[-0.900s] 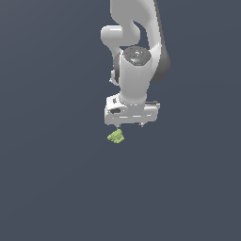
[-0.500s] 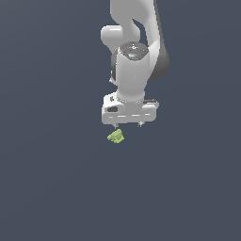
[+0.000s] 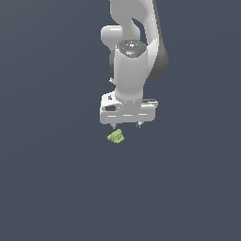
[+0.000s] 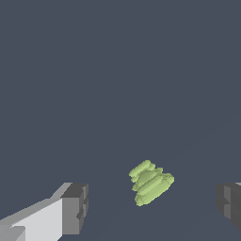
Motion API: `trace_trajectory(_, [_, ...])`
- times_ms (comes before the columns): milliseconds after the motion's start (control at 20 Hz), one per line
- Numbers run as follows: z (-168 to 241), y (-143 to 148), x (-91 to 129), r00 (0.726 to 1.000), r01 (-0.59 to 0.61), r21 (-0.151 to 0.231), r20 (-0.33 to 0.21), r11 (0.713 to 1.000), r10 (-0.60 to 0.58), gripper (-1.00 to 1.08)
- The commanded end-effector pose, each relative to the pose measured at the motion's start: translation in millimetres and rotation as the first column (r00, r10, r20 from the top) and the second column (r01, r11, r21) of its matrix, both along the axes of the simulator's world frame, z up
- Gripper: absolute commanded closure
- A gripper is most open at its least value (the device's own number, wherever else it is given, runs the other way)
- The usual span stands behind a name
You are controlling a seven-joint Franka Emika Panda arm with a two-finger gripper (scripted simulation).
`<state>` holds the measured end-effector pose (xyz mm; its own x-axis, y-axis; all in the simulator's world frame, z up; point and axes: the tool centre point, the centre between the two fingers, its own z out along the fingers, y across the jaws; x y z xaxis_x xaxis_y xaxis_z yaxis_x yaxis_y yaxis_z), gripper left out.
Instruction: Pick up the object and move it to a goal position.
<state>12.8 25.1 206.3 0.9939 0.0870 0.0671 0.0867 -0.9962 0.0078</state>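
The gripper (image 3: pixel 126 125) hangs from the white arm (image 3: pixel 134 61) with its fingers spread wide and nothing held between them. In the wrist view the two dark finger pads (image 4: pixel 75 208) sit far apart, one at each side of the picture, with the object between them. In the exterior view only the short fingertips show below the broad white hand body, pointing straight down.

The object (image 3: pixel 116 137), a small lumpy yellow-green thing of stacked, bumpy segments, lies on the dark grey surface (image 3: pixel 52 179) just below the gripper, closer to the fingertip on the exterior view's left than to the other one. It is not touched by either finger. In the wrist view the object (image 4: pixel 150 182) lies tilted in the gap between the pads, apart from both.

No edge or corner of the surface shows in either view, so the object's place relative to them cannot be told.
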Motion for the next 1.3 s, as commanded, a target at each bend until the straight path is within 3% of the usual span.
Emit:
trace_trajectory(0, [-3,-1,-1,1.0,0.021,0.002,-0.002,1.0,-0.021,-0.92])
trace_trajectory(350, [-20,-6,-8,0.991,0.136,0.013,-0.012,0.991,-0.136,-0.92])
trace_trajectory(650, [-43,-13,-18,0.956,0.292,0.021,-0.028,0.956,-0.292,-0.92])
trace_trajectory(950, [-69,-23,-30,0.884,0.466,0.024,-0.045,0.885,-0.464,-0.92])
trace_trajectory(1250, [-93,-33,-45,0.782,0.622,0.018,-0.059,0.783,-0.62,-0.92])
